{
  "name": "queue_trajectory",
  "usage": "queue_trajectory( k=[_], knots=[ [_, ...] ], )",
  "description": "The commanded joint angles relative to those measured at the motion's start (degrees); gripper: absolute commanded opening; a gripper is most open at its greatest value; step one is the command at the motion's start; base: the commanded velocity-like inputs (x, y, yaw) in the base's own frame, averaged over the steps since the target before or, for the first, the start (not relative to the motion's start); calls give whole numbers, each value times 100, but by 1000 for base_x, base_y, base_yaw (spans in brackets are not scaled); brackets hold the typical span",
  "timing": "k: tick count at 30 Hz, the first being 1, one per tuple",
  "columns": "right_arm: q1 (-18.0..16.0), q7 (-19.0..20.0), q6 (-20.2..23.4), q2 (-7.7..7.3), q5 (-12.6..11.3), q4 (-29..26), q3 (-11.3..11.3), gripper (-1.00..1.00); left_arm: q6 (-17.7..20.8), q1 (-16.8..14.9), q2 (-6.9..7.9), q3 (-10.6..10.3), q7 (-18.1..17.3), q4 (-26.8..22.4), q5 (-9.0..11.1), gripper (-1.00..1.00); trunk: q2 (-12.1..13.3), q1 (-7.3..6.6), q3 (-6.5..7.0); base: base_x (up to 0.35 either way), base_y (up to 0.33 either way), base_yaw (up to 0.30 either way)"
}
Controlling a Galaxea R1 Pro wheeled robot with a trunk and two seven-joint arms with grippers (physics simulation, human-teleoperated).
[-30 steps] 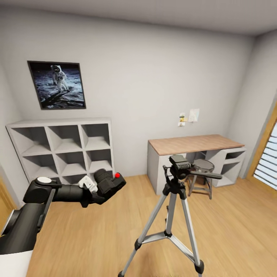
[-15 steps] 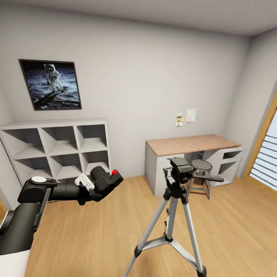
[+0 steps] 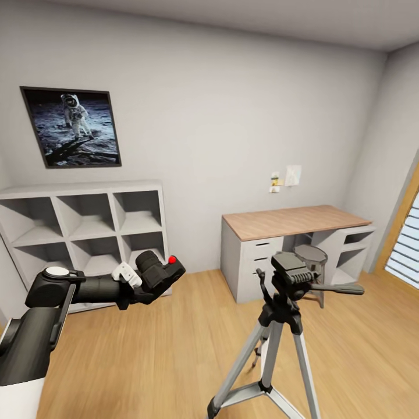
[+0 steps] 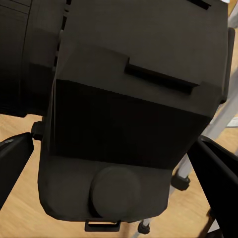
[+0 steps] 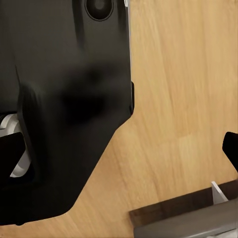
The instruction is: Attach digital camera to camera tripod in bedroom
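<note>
Holding digital camera (image 3: 158, 272), left end effector (image 3: 142, 285) near camera tripod (image 3: 283, 326).

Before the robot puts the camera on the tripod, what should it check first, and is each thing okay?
1. Digital camera held in the left gripper: ok.
2. Camera tripod standing upright on the wood floor: ok.
3. Tripod head bare, nothing mounted on it: ok.
4. Camera lined up over the tripod head: not ok, it is off to the left with open floor between.
5. Camera's underside facing down toward the head: cannot tell.
6. Right gripper free to help: cannot tell.
</note>
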Motion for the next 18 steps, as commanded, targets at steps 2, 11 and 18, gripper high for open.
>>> queue_trajectory(
  k=[2, 11, 18],
  knots=[
    [-4, -13, -30, 1, -23, 14, -14, 100, 60, -3, -1, 7, -57, -1, -53, -100, -4, 3, -1, 40, 3, 0],
    [-4, -13, -33, 1, -41, 14, -27, 100, 60, -6, -1, 13, -57, -1, -53, -100, -4, 3, -1, 13, 1, -86],
    [-4, -5, -468, 1, -37, 13, -9, 100, 60, -5, -1, 17, -57, 3, -53, -100, -4, 3, -1, 1, 0, -119]
  ],
)
